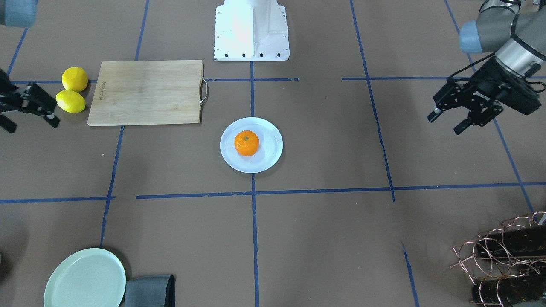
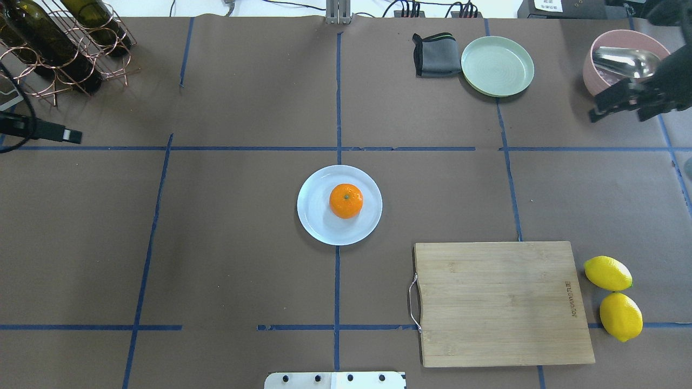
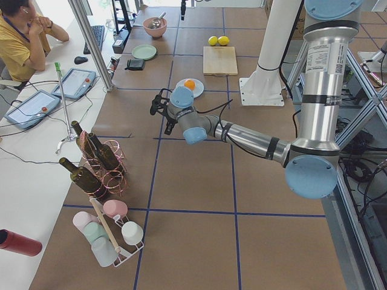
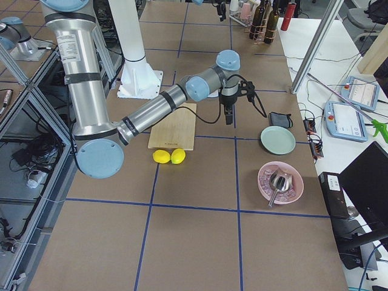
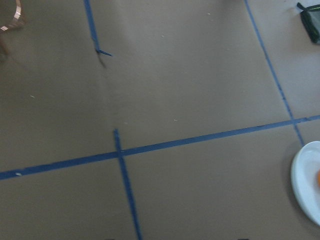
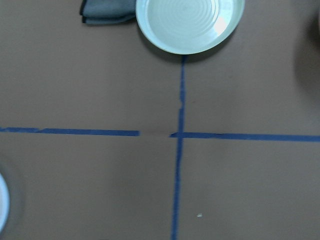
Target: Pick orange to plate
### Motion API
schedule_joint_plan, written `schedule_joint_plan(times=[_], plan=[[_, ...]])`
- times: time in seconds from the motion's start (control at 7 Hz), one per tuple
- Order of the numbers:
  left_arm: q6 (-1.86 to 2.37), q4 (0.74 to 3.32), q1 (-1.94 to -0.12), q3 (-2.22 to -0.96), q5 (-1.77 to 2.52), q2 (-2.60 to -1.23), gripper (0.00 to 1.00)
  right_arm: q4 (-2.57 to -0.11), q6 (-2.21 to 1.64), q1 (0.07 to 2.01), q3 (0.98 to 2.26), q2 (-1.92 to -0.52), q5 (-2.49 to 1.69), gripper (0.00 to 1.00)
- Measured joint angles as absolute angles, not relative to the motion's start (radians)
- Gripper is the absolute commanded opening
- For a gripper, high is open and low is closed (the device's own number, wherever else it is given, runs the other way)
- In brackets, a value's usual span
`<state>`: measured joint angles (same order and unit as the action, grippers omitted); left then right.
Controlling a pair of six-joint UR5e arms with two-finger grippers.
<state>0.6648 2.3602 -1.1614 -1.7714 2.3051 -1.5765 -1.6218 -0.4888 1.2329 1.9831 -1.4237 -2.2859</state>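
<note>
Bench [image 1: 324, 230]: brown, gridded with blue tape.
Cutting board [image 1: 145, 91]: bamboo, with a brand stamp along one edge, too small to read.
Left gripper [image 1: 445, 124]: jaws released, empty, well apart from the plate.
Right gripper [image 1: 30, 123]: jaws released, empty, near two lemons [image 1: 74, 79].
Plate [image 1: 266, 160]: white, mid-bench.
Orange [image 1: 247, 143]: on the plate, stem dimple up.

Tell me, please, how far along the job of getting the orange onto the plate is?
Done, by the look of it: the orange sits stem-up near the middle of the white plate. In hand: nothing. The left claw and the right claw both hang open and empty, well off to either side of the plate. Left: no step of the task appears to remain.
</note>
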Motion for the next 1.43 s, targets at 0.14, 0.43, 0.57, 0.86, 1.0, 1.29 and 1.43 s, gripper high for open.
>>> schedule_joint_plan(times=[0.14,0.43,0.57,0.86,1.0,1.29,1.43], plan=[[0.463,2.286,-1.254,-1.746,2.305,-1.561,0.86,-1.682,-0.28,1.336,1.941,-1.44,-2.298,1.0],[0.093,1.99,-1.437,-1.738,2.306,-1.578,0.88,-1.773,0.025,1.482,1.858,-1.443,-2.306,1.0],[-0.044,1.825,-1.51,-1.74,2.306,-1.605,0.89,-1.797,0.108,1.527,1.815,-1.444,-2.326,1.0],[-0.159,1.55,-1.575,-1.786,2.307,-1.63,1.0,-1.821,0.174,1.559,1.756,-1.447,-2.388,1.0],[-0.171,1.455,-1.583,-1.821,2.306,-1.627,1.0,-1.823,0.181,1.563,1.749,-1.451,-2.392,1.0],[-0.174,1.394,-1.579,-1.828,2.327,-1.622,1.0,-1.824,0.181,1.563,1.748,-1.452,-2.351,1.0],[-0.176,1.391,-1.577,-1.818,2.363,-1.611,1.0,-1.824,0.175,1.56,1.749,-1.449,-2.34,1.0]])
